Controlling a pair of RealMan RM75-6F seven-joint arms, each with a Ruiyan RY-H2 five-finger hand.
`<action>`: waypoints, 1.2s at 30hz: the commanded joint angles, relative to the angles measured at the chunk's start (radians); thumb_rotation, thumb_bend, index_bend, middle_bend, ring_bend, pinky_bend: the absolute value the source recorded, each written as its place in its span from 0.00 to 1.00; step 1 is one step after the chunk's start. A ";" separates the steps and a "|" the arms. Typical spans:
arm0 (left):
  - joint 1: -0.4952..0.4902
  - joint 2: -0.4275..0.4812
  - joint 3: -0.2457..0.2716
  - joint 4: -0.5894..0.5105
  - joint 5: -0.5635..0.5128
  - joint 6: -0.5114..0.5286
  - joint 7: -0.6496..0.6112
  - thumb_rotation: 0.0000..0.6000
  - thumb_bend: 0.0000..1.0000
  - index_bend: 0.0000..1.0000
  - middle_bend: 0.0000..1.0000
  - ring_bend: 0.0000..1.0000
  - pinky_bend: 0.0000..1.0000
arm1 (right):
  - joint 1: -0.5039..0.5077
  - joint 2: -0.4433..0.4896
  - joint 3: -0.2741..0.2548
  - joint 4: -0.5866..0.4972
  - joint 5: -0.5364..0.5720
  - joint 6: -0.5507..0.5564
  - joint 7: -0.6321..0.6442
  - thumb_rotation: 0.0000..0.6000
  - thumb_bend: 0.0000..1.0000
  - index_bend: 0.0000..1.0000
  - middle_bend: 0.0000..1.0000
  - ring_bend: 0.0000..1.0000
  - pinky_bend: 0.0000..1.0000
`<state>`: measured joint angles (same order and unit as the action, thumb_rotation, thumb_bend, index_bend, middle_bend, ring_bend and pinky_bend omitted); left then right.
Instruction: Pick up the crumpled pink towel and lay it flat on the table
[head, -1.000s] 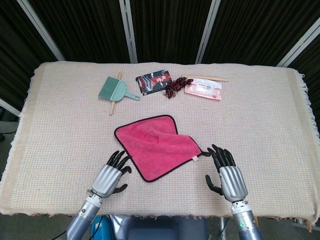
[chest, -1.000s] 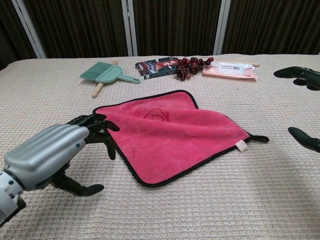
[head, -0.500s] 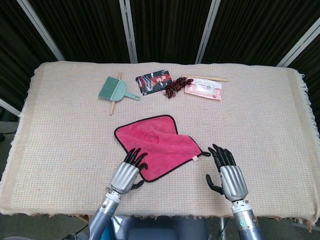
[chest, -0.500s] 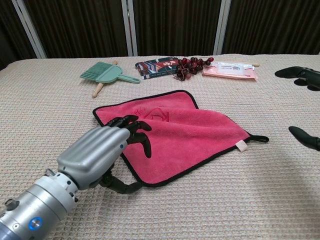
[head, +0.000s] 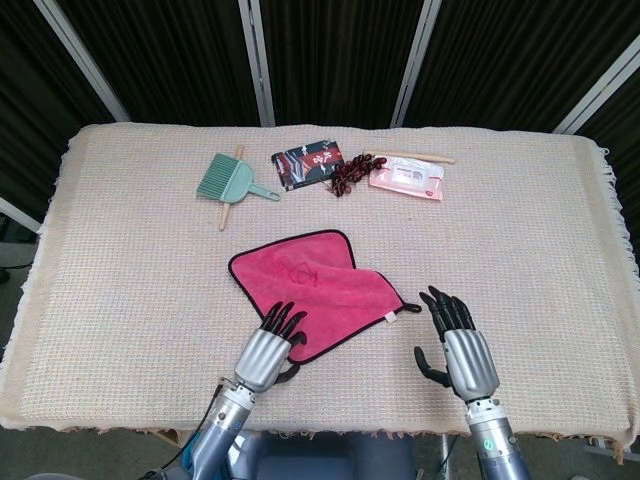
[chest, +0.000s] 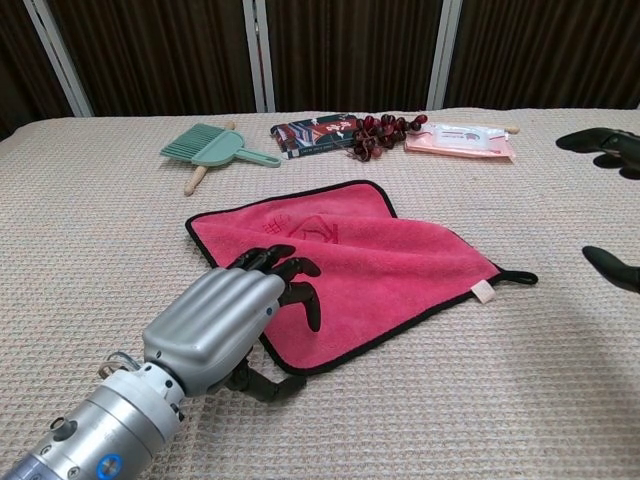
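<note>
Under left hand (head: 266, 353) fingers (chest: 290, 270), pink towel (head: 310, 285) near edge

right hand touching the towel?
No. In the head view the right hand hovers over bare table, apart from the pink towel.

Table layout, near edge to far edge.

Near edge: left hand (head: 268, 352) over near-left corner of towel (head: 315, 290), fingertips (chest: 290, 268) on the cloth; right hand (head: 458, 350) to the right of towel, apart from it, fingers spread. Centre of table (head: 540, 230): towel, spread, far-right part folded over, hanging loop (head: 410, 307) at right corner pointing toward right hand. Far row, well behind towel, left to right: brush and dustpan (head: 231, 181); flat packet (head: 311, 163); bunch of dark red grapes touching packet's right end; wipes pack (head: 407, 181); stick (head: 415, 156) just behind wipes pack.
</note>
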<state>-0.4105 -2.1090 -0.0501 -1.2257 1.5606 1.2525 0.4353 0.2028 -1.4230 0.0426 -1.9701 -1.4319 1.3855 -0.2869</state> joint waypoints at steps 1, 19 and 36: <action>-0.007 -0.016 -0.011 0.025 0.001 0.008 -0.014 1.00 0.28 0.43 0.14 0.00 0.00 | 0.001 -0.002 0.002 0.002 0.001 -0.002 0.001 1.00 0.44 0.08 0.00 0.00 0.00; -0.009 -0.021 0.006 0.049 0.029 0.058 -0.054 1.00 0.35 0.62 0.17 0.00 0.00 | -0.005 -0.004 -0.003 -0.001 -0.009 0.000 -0.005 1.00 0.43 0.08 0.00 0.00 0.00; -0.022 -0.013 0.001 0.048 0.007 0.033 -0.064 1.00 0.43 0.55 0.17 0.00 0.00 | -0.008 -0.005 -0.003 -0.002 -0.008 -0.005 -0.007 1.00 0.44 0.08 0.00 0.00 0.00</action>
<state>-0.4330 -2.1226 -0.0501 -1.1764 1.5659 1.2842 0.3729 0.1948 -1.4280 0.0394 -1.9723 -1.4400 1.3808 -0.2941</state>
